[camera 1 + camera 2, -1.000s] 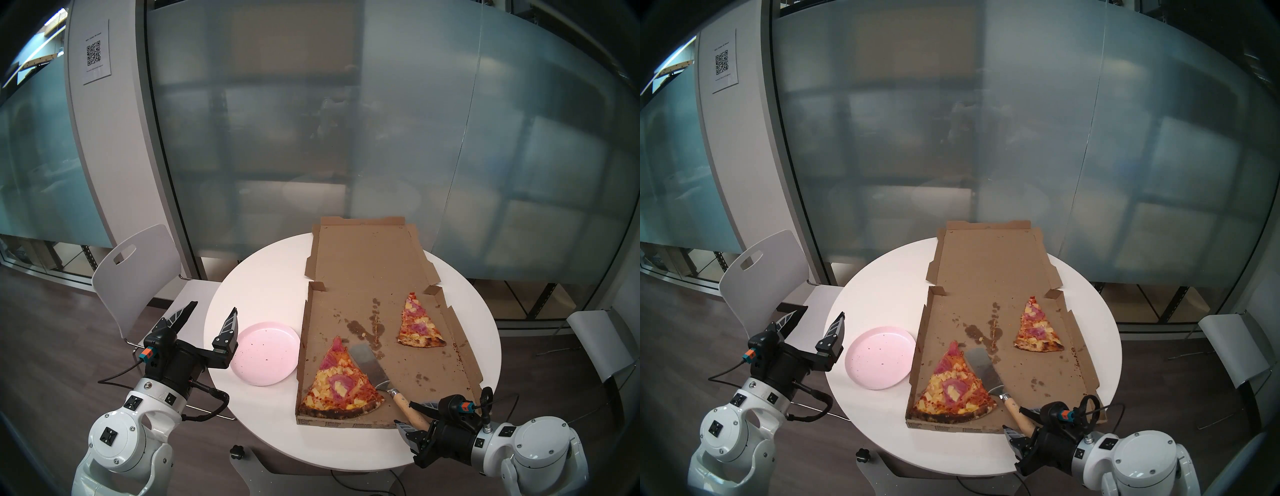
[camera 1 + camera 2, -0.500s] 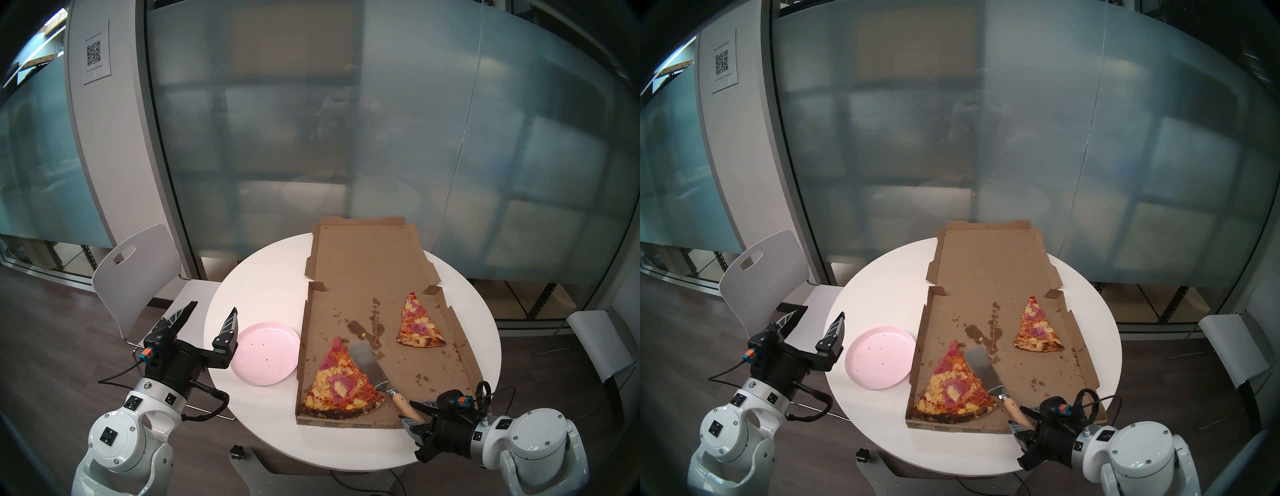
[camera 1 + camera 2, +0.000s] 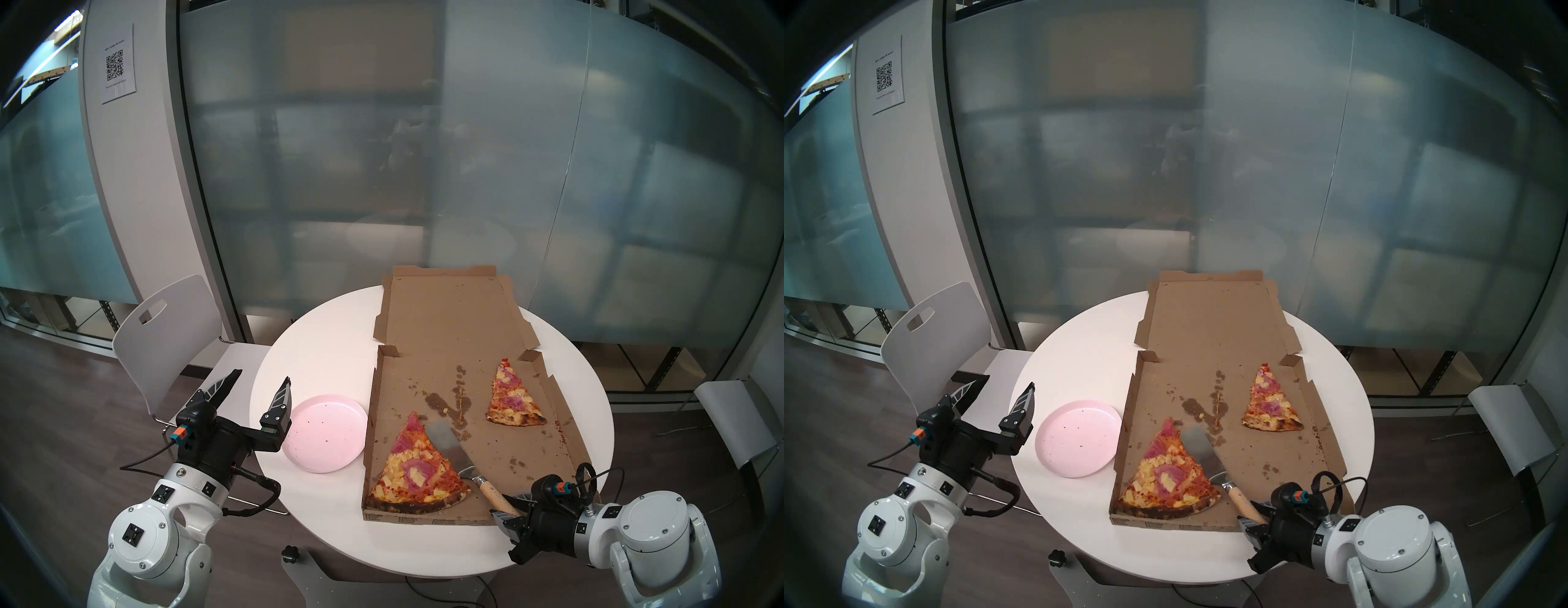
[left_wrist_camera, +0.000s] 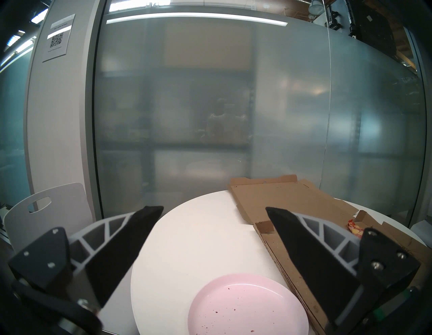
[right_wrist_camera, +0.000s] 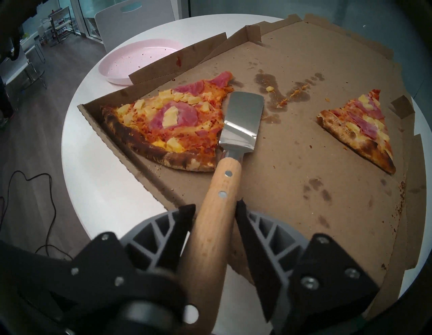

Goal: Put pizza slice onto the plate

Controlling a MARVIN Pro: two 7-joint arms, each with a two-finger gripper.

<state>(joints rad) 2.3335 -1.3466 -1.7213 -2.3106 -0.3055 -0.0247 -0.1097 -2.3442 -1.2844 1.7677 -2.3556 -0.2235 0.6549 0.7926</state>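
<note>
The right hand (image 5: 216, 208) pinches the spatula (image 5: 240, 121), its blade seemingly touching the pizza slice (image 5: 173, 126) in the box (image 5: 304, 163). The left hand (image 3: 259, 384) hangs spread beside the plate (image 3: 326, 437) at the bench's (image 3: 322, 339) left edge.

White, rounded arm shells with square black markers lead to black wrists, each with an orange-and-teal plug, a looping black cable and black, grey-ribbed fingers (image 3: 280, 399).
</note>
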